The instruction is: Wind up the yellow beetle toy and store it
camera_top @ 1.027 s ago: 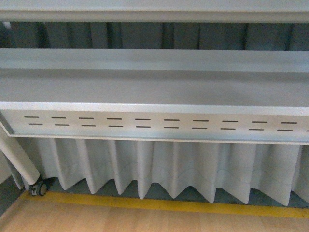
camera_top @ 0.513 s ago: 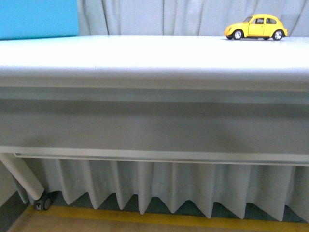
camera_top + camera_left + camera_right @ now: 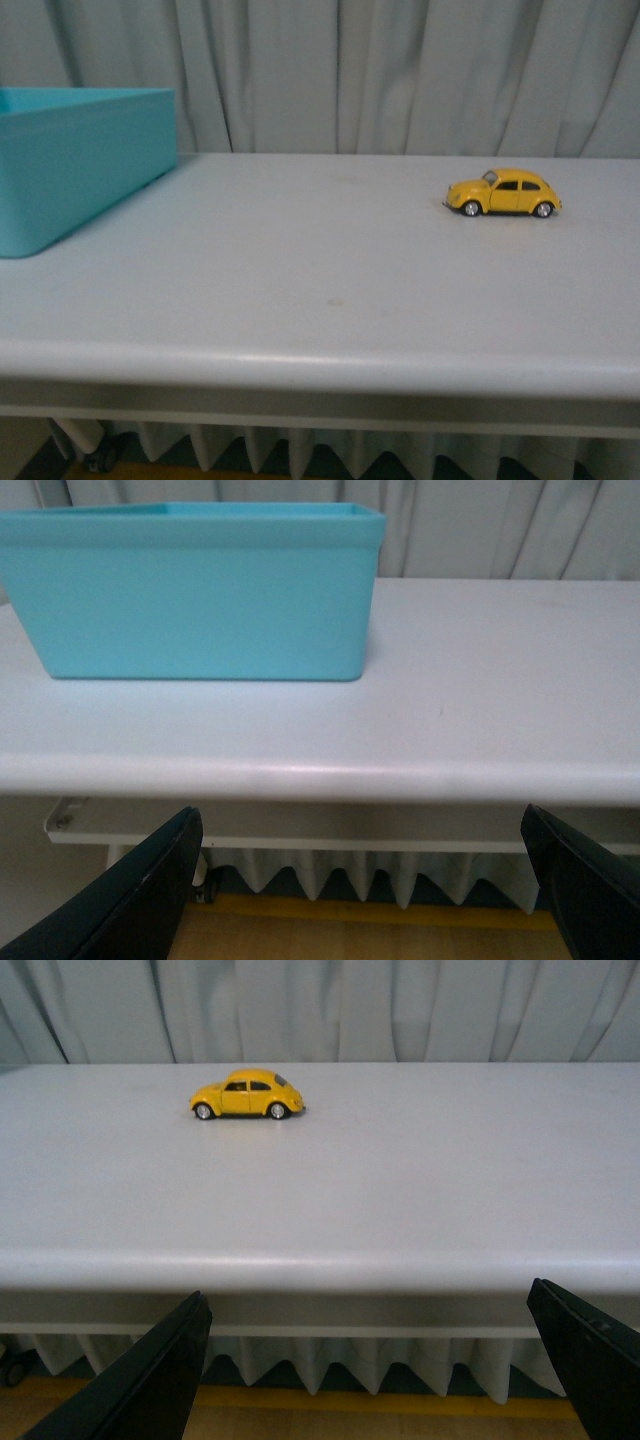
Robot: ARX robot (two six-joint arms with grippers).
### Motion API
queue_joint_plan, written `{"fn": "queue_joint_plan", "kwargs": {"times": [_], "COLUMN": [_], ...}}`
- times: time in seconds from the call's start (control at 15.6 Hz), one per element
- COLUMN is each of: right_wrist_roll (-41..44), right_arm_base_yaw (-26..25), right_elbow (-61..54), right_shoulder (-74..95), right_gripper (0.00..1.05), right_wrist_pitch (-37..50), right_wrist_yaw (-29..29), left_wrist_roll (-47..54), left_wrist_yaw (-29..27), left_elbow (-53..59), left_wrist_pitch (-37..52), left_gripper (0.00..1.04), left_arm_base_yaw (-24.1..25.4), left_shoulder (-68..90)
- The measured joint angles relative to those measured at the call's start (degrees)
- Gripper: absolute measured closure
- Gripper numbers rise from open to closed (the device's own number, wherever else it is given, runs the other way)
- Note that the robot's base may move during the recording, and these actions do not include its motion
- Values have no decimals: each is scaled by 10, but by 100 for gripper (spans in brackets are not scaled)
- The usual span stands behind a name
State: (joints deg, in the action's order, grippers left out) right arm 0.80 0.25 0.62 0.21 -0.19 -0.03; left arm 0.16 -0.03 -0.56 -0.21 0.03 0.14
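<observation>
Now that the front view, which at first showed only the underside of the white table [image 3: 300, 300], looks across its top, the rig seems raised to working height, so the reach can begin, with nothing yet wound or stored. The teal bin [image 3: 85, 150] stands on it ahead of the left pincer [image 3: 365, 890], whose jaws gape wide and empty short of the near edge; the bin's inside is hidden, so its contents cannot be told. The yellow beetle toy [image 3: 247, 1094] sits on its wheels, untouched, well ahead of the right pincer [image 3: 370, 1375], likewise wide and empty.
</observation>
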Motion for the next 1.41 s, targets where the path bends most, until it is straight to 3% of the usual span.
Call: {"fn": "queue_joint_plan", "kwargs": {"times": [1.41], "right_wrist_roll": [-1], "right_arm_base_yaw": [0], "right_elbow": [0], "right_shoulder": [0], "right_gripper": [7], "right_wrist_pitch": [0], "right_wrist_yaw": [1], "left_wrist_roll": [0], "left_wrist_yaw": [0], "left_elbow": [0], "left_wrist_pitch": [1], "left_gripper": [7], "left_arm_base_yaw": [0], "left_shoulder": [0]}}
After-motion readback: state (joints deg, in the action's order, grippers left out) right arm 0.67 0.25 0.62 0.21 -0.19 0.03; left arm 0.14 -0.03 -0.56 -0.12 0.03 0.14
